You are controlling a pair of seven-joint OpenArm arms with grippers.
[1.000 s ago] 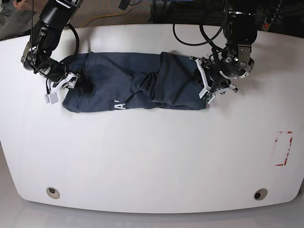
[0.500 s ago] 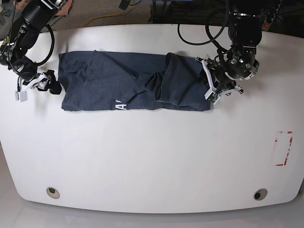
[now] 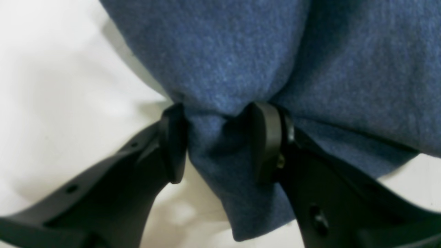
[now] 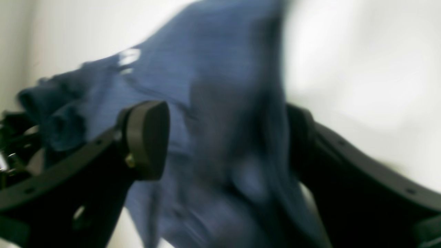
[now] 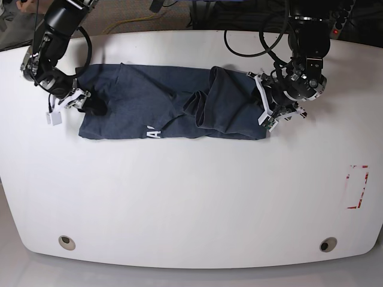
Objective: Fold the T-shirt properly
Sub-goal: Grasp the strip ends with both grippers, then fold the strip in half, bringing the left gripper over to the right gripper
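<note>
With the left claw (image 3: 217, 141) clamped on one end of the T-shirt (image 5: 170, 110) and the right claw (image 5: 76, 100) gaping at the other, near the counter's (image 5: 191, 197) far edge, stretching looks underway; next, regrip that end.

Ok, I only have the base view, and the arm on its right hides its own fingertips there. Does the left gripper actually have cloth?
Observer: Yes. In the left wrist view, the left gripper pinches a bunched fold of the T-shirt between both pads.
Operator: And the right one?
Observer: The right wrist view shows cloth lying between the fingers of the right gripper, but the picture is too blurred to confirm a grip.
</note>
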